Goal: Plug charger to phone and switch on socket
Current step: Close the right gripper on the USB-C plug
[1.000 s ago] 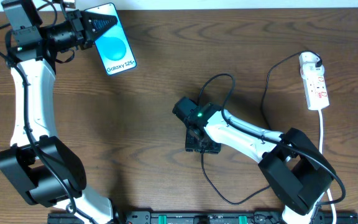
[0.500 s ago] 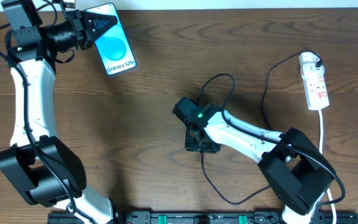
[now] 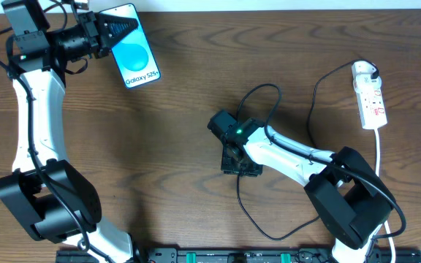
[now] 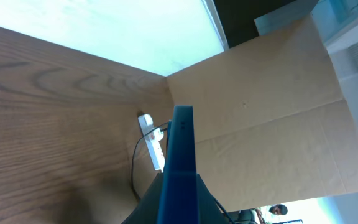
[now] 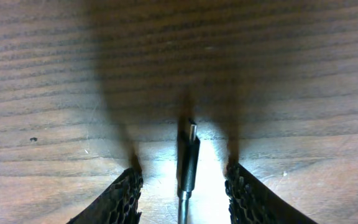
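Both fingers of the right gripper [image 5: 182, 177] were found parted astride the charger [image 5: 188, 155], whose plug tip was aligned lengthwise between them.

The right gripper [image 5: 184, 179] edged slightly right, its jaws narrowing.

Looking down from overhead, the right gripper [image 3: 240, 159] is covering the charger's [image 3: 267, 86] tip, so its jaws aren't showing there. The left gripper [image 3: 126, 28] is hiding the phone's [image 3: 139, 60] top corner. The socket's [image 3: 371, 98] red markings are too small to read, and its cord [image 3: 380, 157] is disappearing behind the right arm [image 3: 291, 155]. The left wrist camera is catching the phone edge-on, running off the bottom. In the right wrist view, the fingers [image 5: 120, 199] and the charger are being cropped below.
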You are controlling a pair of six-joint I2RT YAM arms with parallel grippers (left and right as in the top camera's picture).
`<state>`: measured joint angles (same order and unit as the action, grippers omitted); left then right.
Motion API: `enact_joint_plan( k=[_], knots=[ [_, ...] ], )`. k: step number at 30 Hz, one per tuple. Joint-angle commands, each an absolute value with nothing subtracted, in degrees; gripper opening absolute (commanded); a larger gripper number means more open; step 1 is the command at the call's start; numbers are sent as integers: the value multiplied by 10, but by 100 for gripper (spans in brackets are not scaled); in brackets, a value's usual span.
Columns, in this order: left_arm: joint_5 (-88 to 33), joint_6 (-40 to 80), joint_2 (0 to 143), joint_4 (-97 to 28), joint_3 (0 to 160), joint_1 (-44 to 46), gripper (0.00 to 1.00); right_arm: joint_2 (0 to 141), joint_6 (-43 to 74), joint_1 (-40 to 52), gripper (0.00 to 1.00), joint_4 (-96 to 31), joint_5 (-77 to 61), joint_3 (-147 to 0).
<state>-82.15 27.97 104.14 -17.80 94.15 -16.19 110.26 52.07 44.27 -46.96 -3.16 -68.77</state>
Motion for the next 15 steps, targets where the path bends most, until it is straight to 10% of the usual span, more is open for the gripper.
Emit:
enact_joint_plan(
  k=[1,15],
  knots=[
    [-833,268,1037,-177,938,-163,8,1114,516,440,42,-472,-36,-684],
    [-833,268,1037,-177,938,-163,8,1114,516,440,20,-474,-36,-684]
  ],
)
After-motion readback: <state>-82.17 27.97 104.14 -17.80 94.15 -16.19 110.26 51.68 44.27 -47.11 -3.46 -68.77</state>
